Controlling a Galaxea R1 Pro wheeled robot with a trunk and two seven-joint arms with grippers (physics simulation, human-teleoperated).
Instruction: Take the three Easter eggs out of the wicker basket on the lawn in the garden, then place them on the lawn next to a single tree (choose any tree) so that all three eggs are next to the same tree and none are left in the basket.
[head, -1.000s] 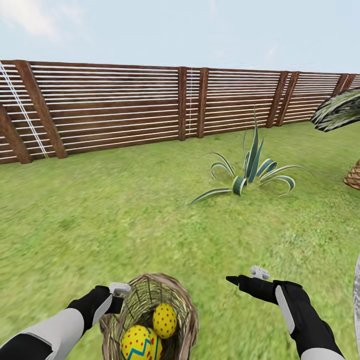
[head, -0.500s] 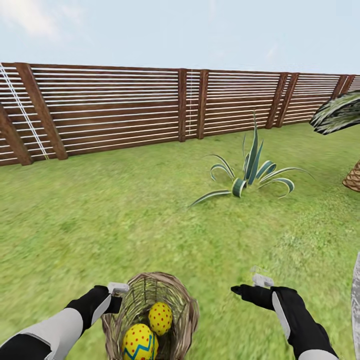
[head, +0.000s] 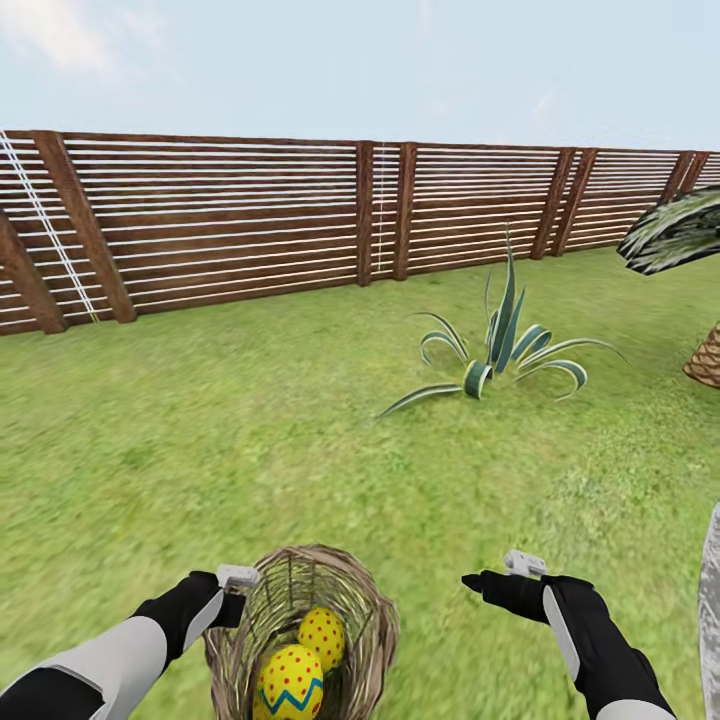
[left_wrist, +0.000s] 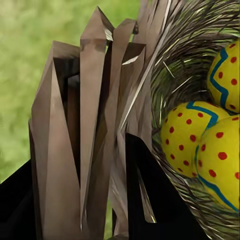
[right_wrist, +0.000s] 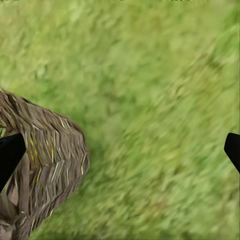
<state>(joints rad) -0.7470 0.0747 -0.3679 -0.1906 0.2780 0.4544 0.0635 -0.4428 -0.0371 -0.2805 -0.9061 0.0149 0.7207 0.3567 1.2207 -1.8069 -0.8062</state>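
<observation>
Wicker basket (head: 300, 625) is held up off the lawn (head: 300, 430) at the bottom of the head view, between the two arms. Left gripper (head: 238, 590) is at the basket's left rim, holding it. In the left wrist view the basket's woven rim (left_wrist: 95, 125) stands right in front of the fingers (left_wrist: 155, 200), and the dark finger lies against the weave; how far the jaws are apart I can't tell.

Eggs: two show in the head view, front egg (head: 292, 682) and rear egg (head: 322, 637), touching, both inside the basket. Left wrist view shows three patterned surfaces packed together in the basket (left_wrist: 220, 100), so all three Easter eggs (left_wrist: 192, 135) are in there.

Versus 1 s ago: front egg has slid rightward in the basket and now overlaps the rear one more; rear egg sits slightly lower. Left gripper unchanged at the rim.

Right gripper (head: 490, 578) hovers over the grass right of the basket, well apart from it, holding nothing. Jaws spread wide: the right wrist view has a fingertip (right_wrist: 10, 152) at each side edge with lawn between, basket wall (right_wrist: 50, 160) at one side. It's pulled back a bit toward the robot since 1 s ago, no change in the last half second.

Background: slatted wooden fence (head: 250, 215), striped agave plant (head: 500, 350), palm trunk base (head: 706, 355) at the right edge.
</observation>
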